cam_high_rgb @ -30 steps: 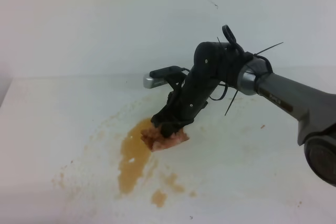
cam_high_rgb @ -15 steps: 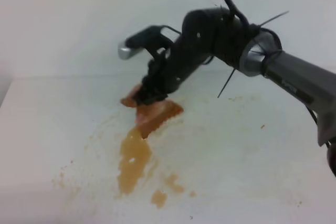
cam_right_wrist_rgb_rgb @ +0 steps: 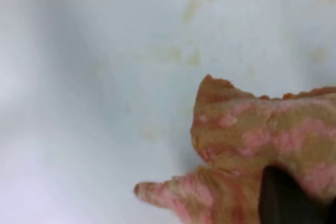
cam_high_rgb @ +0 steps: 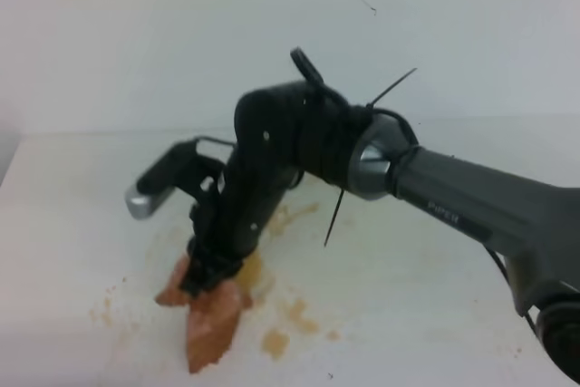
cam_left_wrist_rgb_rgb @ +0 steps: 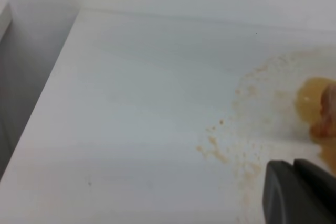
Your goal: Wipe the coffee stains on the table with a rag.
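Observation:
My right gripper (cam_high_rgb: 207, 280) reaches in from the right and is shut on the rag (cam_high_rgb: 213, 322), a wrinkled pinkish orange-brown wad pressed onto the table (cam_high_rgb: 426, 296) at the front left. Coffee stains show as tan blots (cam_high_rgb: 275, 342) to the right of the rag, a pale streak (cam_high_rgb: 292, 216) behind it and specks (cam_high_rgb: 104, 308) to its left. The right wrist view shows the rag (cam_right_wrist_rgb_rgb: 252, 140) up close under a dark finger (cam_right_wrist_rgb_rgb: 283, 198). In the left wrist view an amber blotch (cam_left_wrist_rgb_rgb: 311, 100) lies at the right edge, with only a dark finger (cam_left_wrist_rgb_rgb: 294, 195) of my left gripper visible.
A white wall (cam_high_rgb: 181, 33) rises behind the table. The table's left edge (cam_left_wrist_rgb_rgb: 47, 93) drops off to a grey gap. Faint brown specks (cam_left_wrist_rgb_rgb: 215, 150) are scattered across the white surface.
My right gripper lifted the rag off the top of the blotch, then swung it down and to the front left. The rag now lies where the long amber blotch was.

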Tool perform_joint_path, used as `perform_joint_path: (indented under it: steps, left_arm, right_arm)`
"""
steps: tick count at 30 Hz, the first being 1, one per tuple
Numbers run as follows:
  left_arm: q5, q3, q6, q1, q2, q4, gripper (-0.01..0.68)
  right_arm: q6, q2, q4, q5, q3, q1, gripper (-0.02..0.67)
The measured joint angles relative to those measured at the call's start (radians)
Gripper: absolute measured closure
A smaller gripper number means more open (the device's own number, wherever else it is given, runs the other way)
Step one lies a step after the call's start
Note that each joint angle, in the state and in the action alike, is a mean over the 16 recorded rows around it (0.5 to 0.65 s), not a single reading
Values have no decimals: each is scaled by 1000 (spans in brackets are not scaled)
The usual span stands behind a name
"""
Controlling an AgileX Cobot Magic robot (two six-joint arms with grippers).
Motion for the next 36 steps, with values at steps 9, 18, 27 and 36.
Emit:
perform_joint_path:
  steps: [9, 18, 27, 36]
  left_arm:
    - [0, 0, 0, 0, 0, 0, 675]
    - [-1, 0, 0, 0, 0, 0, 675]
    - [0, 0, 0, 0, 0, 0, 675]
    - [1, 0, 0, 0, 0, 0, 675]
  right_arm:
    - [-2, 42, -12, -52, 124, -11, 602]
    - [26, 125, -18, -76, 82, -45, 602]
    - [67, 215, -2, -75, -57, -119, 602]
    - [92, 256, 20, -64, -134, -221, 602]
